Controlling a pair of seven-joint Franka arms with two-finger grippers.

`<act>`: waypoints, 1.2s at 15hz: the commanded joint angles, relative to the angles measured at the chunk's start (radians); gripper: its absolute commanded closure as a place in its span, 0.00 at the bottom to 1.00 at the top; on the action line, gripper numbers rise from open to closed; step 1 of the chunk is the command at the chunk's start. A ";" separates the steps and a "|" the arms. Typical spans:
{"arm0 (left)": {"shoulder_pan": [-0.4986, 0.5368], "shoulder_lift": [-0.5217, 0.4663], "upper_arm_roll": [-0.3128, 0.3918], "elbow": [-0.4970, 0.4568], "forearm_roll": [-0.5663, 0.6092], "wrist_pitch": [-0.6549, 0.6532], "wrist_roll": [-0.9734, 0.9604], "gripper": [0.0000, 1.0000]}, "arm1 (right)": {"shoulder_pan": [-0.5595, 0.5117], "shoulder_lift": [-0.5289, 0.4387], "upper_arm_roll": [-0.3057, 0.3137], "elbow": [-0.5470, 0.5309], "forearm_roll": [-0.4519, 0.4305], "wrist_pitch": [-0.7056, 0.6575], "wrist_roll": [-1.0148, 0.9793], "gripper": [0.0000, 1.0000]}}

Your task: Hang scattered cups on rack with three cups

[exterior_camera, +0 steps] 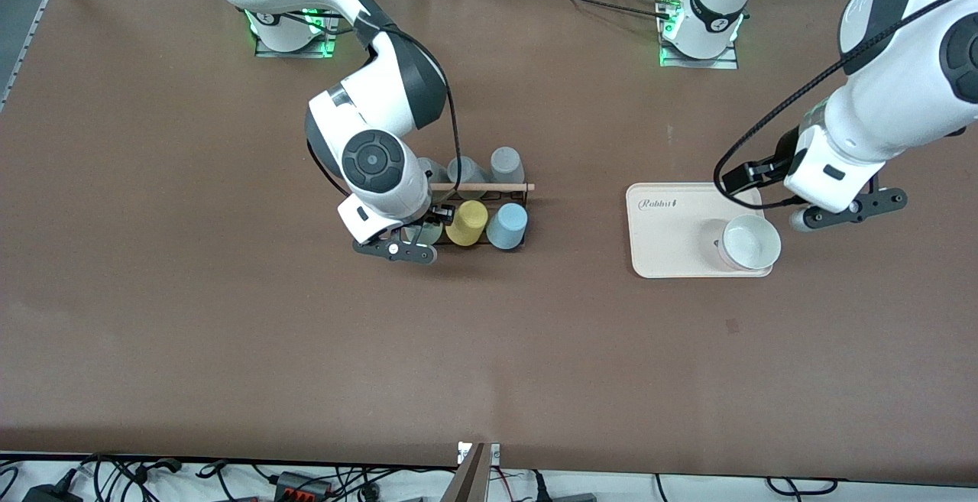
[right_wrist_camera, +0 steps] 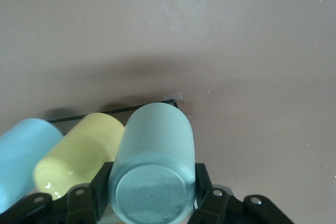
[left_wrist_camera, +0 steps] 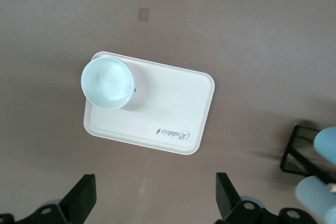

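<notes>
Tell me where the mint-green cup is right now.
The mint-green cup sits between the right gripper fingers at the rack, beside the yellow cup.

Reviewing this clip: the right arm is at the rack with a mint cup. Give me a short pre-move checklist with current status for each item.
1. Right gripper has its fingers on both sides of the mint-green cup: ok.
2. Cup sits beside the yellow tumbler on the rack: ok.
3. Cup seated on a peg: cannot tell, peg hidden.
4. Light blue cup on the rack: ok.
5. Left gripper open, empty, moving over the table beside the cream tray: ok.
6. One more cup stands upright on the tray, not hung: not ok.
</notes>
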 commanded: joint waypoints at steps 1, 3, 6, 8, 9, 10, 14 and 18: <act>0.012 -0.040 0.019 -0.030 0.010 0.024 0.097 0.00 | 0.012 0.003 -0.006 -0.021 0.021 0.016 0.018 0.54; 0.012 -0.037 0.011 0.001 0.021 0.012 0.096 0.00 | 0.020 0.006 -0.006 -0.028 0.030 0.019 0.020 0.54; 0.022 -0.040 0.008 0.001 0.013 -0.011 0.085 0.00 | 0.025 0.026 -0.006 -0.030 0.032 0.032 0.021 0.54; 0.025 -0.049 0.006 0.001 0.002 -0.010 0.085 0.00 | 0.026 0.028 -0.006 -0.045 0.032 0.047 0.024 0.43; 0.025 -0.057 0.006 0.000 0.004 -0.011 0.087 0.00 | 0.026 0.028 -0.006 -0.053 0.035 0.055 0.024 0.36; 0.025 -0.060 0.006 0.000 0.007 -0.016 0.088 0.00 | 0.026 0.028 -0.006 -0.053 0.036 0.056 0.024 0.17; 0.030 -0.072 0.005 0.000 0.014 -0.017 0.110 0.00 | 0.005 0.014 -0.007 -0.035 0.033 0.050 -0.015 0.00; 0.025 -0.074 -0.007 0.003 0.014 -0.017 0.125 0.00 | -0.108 -0.073 -0.035 0.042 0.024 -0.023 -0.233 0.00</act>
